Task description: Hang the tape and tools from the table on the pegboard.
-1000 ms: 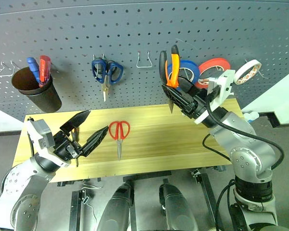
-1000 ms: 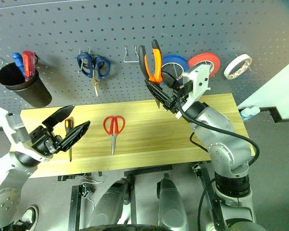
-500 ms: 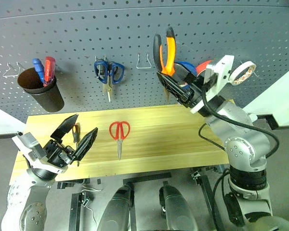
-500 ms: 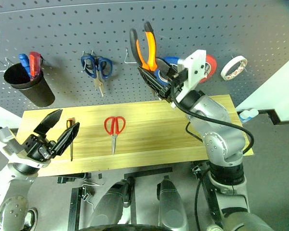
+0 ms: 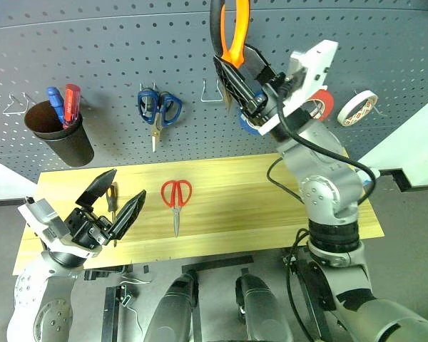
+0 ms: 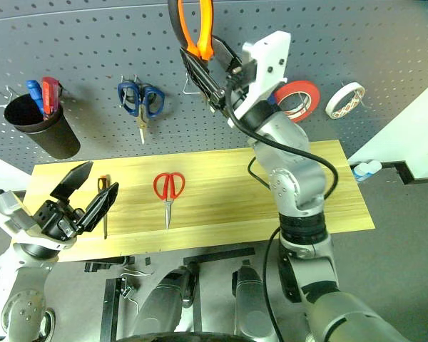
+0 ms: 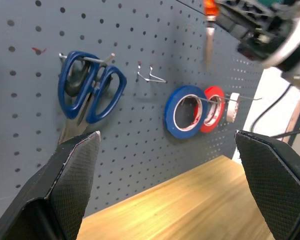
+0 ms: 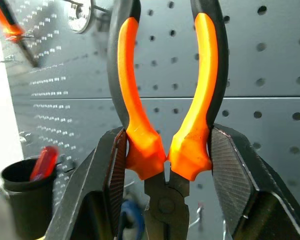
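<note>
- Table [image 5: 271, 206]: light yellow wood with lengthwise grain, set against the foot of the pegboard [image 5: 114, 43].
- Pegboard: dark grey panel, rows of small holes, metal hooks; filled the wall behind the table.
- Floor [image 5: 414, 235]: grey, seen right of the table; pale wall strip at the far right.
- Cup [image 5: 57, 139]: black, hung at the pegboard's left, holding blue and red screwdrivers [image 5: 63, 103].
- Blue scissors [image 5: 157, 112]: hung on a hook, blades down, right of the cup.
- Empty hook [image 5: 212, 91]: wire, between the blue scissors and the rolls.
- Blue roll [image 7: 186, 111] and red roll [image 7: 213, 109]: hung side by side, each on its own peg.
- Tape [image 5: 359, 107]: small cream roll, wide hole, reddish marks on the core; already hung on the pegboard, farthest right.
- Pliers [image 5: 230, 32]: orange-and-black handles up and spread, dark nose down; clamped at the handle bases between the fingers of the right gripper [image 8: 166, 165], raised before the pegboard, near the empty hook.
- Red scissors [image 5: 176, 199]: flat on the table, left of centre, handles toward the pegboard, blades toward the near edge.
- Screwdriver [image 5: 112, 203]: slim, orange-and-black handle, flat on the table's left part, partly hidden behind the left gripper.
- Left gripper [image 5: 118, 203]: spread wide, holding nothing, raised over the table's left end.
</note>
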You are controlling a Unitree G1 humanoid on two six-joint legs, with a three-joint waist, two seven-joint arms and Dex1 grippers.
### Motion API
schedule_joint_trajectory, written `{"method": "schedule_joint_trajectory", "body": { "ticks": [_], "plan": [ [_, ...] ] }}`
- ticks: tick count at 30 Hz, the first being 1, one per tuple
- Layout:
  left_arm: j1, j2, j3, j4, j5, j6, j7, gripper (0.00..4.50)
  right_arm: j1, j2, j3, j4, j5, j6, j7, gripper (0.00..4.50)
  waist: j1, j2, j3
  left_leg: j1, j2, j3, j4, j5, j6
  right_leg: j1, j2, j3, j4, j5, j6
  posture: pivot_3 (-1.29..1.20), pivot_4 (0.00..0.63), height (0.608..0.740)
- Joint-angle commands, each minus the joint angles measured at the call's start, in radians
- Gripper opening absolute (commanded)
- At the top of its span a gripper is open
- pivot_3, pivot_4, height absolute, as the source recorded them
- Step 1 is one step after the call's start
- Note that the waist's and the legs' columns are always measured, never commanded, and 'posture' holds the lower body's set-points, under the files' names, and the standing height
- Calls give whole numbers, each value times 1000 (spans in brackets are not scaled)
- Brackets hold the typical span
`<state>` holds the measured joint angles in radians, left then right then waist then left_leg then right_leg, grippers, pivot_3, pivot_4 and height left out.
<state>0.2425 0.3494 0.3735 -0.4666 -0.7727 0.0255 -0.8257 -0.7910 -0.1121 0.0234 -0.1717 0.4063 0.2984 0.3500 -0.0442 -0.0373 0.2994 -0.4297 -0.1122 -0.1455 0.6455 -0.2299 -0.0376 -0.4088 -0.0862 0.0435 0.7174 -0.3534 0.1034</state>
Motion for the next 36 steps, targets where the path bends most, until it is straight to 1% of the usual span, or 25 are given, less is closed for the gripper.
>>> {"method": "schedule_joint_trajectory", "body": {
  "ticks": [1,6,14,22,31,36],
  "plan": [
    [17,4,15,1,-13,-22,-17,4500,-73,60,0,80,-58,-131,-33,2083,1,0,0,0,0,0,0,0,0,0,0,0,0,0,0,53,251,719],
    [22,4,12,7,-11,-28,-25,4500,-121,119,4,193,-106,-226,-49,2083,0,0,0,0,0,0,0,0,0,0,0,0,0,0,0,58,258,719],
    [35,3,9,-4,-12,-31,-27,4500,-155,168,0,279,-125,-312,-48,2083,0,0,0,0,1,0,0,0,0,0,1,0,0,0,0,67,265,719],
    [41,13,22,-12,-20,-31,-29,4500,-161,224,-6,353,-142,-440,-69,2083,0,1,0,0,1,0,-1,0,0,-1,1,0,0,0,0,91,274,719],
    [55,37,40,-49,-39,-14,-9,4500,-188,257,-38,447,-152,-579,-95,2083,3,1,1,0,1,0,-1,-1,1,-1,1,0,0,0,-1,156,297,719],
    [59,70,60,-68,-62,0,2,4500,-220,261,-55,544,-199,-686,-142,2083,4,3,2,0,1,0,-2,-2,3,-1,1,0,0,0,-1,173,310,719]
  ]
}}
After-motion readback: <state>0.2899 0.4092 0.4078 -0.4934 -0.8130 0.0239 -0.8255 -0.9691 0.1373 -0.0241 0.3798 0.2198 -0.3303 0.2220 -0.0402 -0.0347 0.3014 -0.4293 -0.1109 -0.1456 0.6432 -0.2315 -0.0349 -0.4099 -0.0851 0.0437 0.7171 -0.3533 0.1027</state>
